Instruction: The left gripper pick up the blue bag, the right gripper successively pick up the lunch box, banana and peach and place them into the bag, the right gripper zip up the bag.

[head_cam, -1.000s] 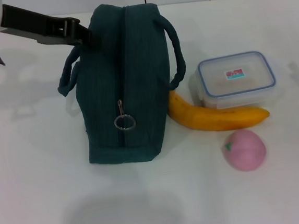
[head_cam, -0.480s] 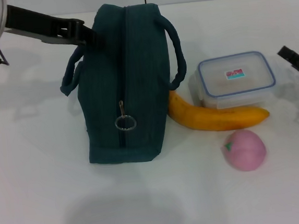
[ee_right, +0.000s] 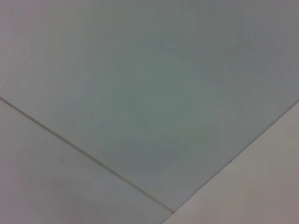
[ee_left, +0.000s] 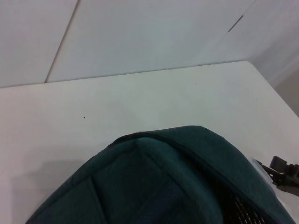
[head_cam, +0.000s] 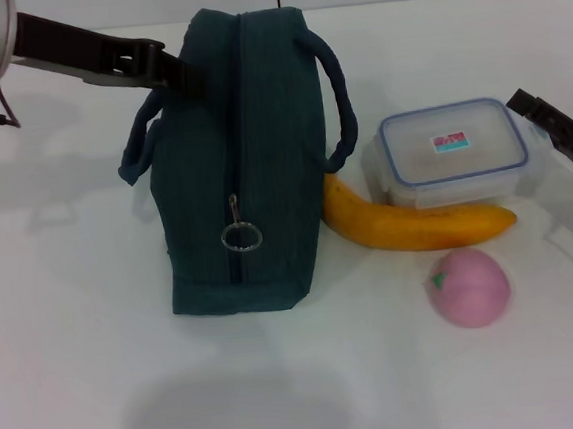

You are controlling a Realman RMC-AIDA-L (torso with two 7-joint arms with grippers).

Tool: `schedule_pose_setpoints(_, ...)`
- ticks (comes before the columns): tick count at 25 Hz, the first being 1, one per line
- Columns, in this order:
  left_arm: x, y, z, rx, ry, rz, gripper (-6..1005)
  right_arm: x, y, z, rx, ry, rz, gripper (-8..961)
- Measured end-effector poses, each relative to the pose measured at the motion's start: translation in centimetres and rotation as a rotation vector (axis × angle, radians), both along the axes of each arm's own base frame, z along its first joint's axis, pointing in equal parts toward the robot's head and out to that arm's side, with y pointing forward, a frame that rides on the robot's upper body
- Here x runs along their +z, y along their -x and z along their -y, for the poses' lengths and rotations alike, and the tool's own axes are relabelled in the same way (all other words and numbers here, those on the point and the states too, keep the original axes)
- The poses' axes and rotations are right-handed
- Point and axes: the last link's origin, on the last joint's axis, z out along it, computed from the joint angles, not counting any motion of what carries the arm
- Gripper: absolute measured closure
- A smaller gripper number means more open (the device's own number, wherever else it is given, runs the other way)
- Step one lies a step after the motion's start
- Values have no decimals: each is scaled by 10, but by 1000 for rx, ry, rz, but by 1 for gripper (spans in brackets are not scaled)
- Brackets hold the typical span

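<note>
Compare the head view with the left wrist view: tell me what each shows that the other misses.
Only the head view shows the lunch box, banana, peach, the bag's zipper pull and the left gripper at the bag's handle. Only the left wrist view shows the higher part of the wall behind the table. Both show the blue bag and the right gripper.

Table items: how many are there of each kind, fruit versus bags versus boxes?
Fruit: 2, the banana and the peach.
Bags: 1, the blue bag.
Boxes: 1, the lunch box.
Total: 4.
</note>
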Motion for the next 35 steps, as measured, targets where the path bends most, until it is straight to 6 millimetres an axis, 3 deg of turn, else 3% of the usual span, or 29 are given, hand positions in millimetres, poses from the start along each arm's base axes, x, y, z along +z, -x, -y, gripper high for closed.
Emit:
schedule_pose_setpoints(24,-2,0,1,-7,6,-3,948,-5,3,4,-9,70,-66,207)
schedule_pose_setpoints(35,-2,1,1,-7,5,-8,947,-3,-3,8,-42,58,-82,574)
